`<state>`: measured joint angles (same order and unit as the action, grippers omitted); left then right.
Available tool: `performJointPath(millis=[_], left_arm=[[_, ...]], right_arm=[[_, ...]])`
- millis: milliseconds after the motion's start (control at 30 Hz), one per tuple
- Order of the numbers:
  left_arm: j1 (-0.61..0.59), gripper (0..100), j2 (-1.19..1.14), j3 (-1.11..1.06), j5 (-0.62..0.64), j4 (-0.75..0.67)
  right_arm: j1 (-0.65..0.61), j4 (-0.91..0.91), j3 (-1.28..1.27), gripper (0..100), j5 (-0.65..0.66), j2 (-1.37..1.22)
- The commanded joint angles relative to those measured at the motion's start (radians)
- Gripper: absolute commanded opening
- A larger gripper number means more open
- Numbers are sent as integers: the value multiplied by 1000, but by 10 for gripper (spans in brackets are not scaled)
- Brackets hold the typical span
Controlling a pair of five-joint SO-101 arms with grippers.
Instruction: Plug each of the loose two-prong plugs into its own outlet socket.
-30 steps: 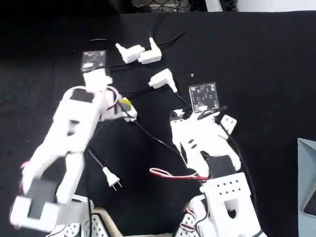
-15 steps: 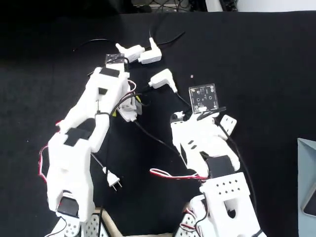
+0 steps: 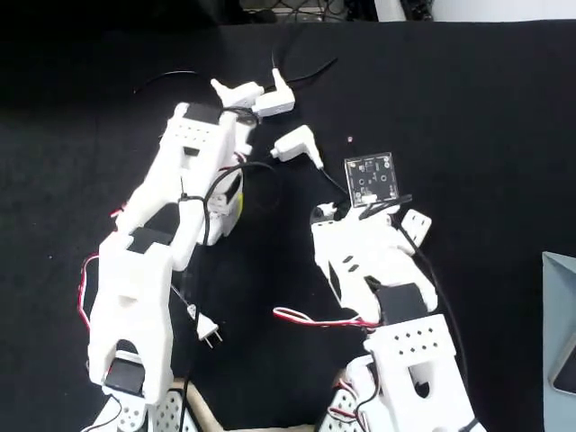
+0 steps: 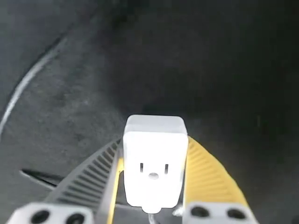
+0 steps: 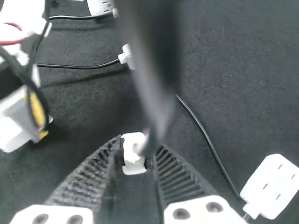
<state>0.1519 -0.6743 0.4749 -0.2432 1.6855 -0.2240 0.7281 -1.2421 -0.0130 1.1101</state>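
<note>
My left gripper (image 4: 154,150) is shut on a white outlet socket (image 4: 154,135), whose slotted face points at the wrist camera. From above, that gripper (image 3: 227,202) sits under the left arm, left of centre. My right gripper (image 5: 136,147) is shut on a small white two-prong plug (image 5: 131,161), and its black cable runs up past the camera. In the high view the right gripper (image 3: 322,214) stands mid-table. Another two-prong plug (image 3: 206,331) lies loose near the front. Four white sockets (image 3: 255,96) (image 3: 297,142) (image 3: 416,223) lie on the black cloth.
A square circuit board (image 3: 372,177) is mounted on the right arm. Black cables (image 3: 301,70) trail across the far side of the cloth. A grey object (image 3: 562,342) pokes in at the right edge. Open cloth spreads to the far right and far left.
The left arm has lowered and turned its gripper, and closed it on the socket. The right arm has stayed in place.
</note>
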Motion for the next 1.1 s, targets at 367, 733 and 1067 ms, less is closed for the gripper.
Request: performJointPath(millis=[367,733,1067], left_arm=[[-47,55,207,-68,-552,72],[-54,152,571,-599,-577,-215],[-51,153,749,-733,-569,-255]], right_arm=[[3,-18,5,11,-3,15],[3,-18,5,11,-3,15],[3,-18,5,11,-3,15]])
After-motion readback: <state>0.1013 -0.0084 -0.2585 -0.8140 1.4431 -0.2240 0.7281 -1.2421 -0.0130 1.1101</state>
